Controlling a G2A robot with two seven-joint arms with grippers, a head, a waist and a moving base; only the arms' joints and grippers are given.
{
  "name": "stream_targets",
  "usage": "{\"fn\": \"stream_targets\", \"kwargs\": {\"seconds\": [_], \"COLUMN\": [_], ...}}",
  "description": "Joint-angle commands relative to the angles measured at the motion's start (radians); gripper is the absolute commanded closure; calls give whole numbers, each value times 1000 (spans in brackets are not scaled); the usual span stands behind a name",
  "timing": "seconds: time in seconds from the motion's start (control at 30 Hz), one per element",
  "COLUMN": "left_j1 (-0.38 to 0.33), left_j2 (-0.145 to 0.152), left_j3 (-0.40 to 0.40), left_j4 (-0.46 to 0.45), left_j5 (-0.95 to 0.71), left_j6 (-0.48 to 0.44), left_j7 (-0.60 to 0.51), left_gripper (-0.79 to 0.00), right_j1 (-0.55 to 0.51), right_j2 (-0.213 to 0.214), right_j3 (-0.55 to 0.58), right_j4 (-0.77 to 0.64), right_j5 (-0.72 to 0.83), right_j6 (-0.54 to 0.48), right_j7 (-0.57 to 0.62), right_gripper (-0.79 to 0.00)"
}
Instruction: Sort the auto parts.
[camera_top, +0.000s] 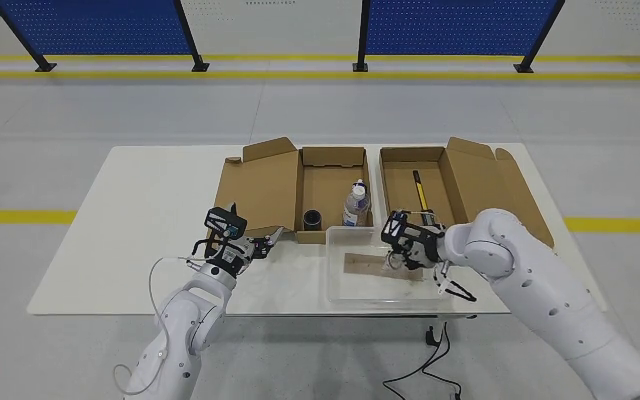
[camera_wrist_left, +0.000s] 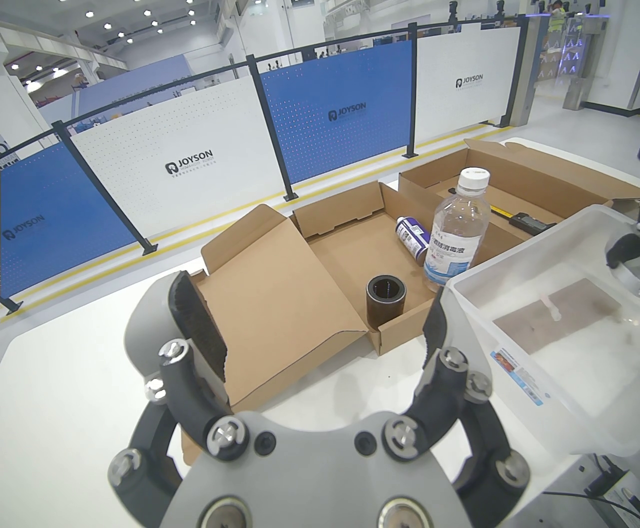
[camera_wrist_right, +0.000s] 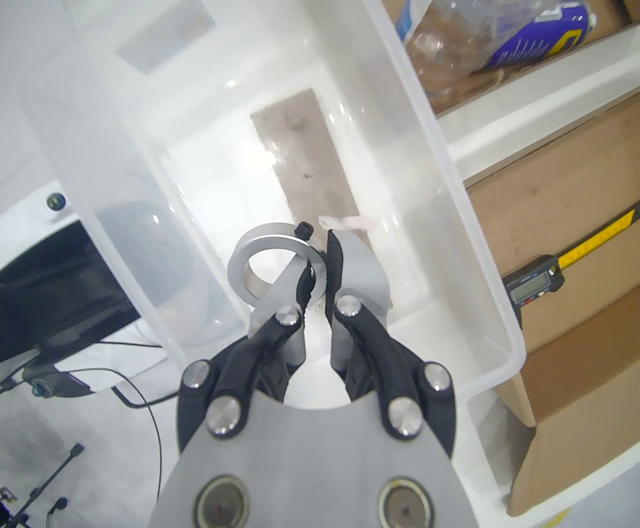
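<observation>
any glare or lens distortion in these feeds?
Left wrist view: strong wide-angle bend, the fence rails curve. Right wrist view: bright glare on the clear bin floor and walls, washing out detail around the metal ring in the right gripper jaws. Top view: even light, faint shadows, table edges nearly straight.

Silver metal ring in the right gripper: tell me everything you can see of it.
The silver metal ring is a smooth, flat-faced collar, seemingly machined aluminium, with a small black set screw in its rim. The right gripper is shut on its wall, one finger through the hole, one outside. It is held over the floor of the clear plastic bin.
</observation>
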Motion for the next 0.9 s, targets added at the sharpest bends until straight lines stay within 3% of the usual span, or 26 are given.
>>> {"fn": "stream_targets", "kwargs": {"seconds": [0.0,0.3,0.67,0.87], "left_j1": [0,0,0,0], "left_j2": [0,0,0,0], "left_j3": [0,0,0,0], "left_j4": [0,0,0,0], "left_j5": [0,0,0,0], "left_j6": [0,0,0,0], "left_j7": [0,0,0,0], "left_gripper": [-785,-785,-785,-785], "right_j1": [-25,-89,-113,-127], "right_j2": [8,26,35,36], "right_j3": [31,102,132,159], "right_j4": [-10,-44,-72,-93], "right_j5": [48,168,143,106], "right_j6": [-9,-19,-3,30], "right_j7": [-18,-49,-57,-126], "right_gripper": [0,0,0,0]}}
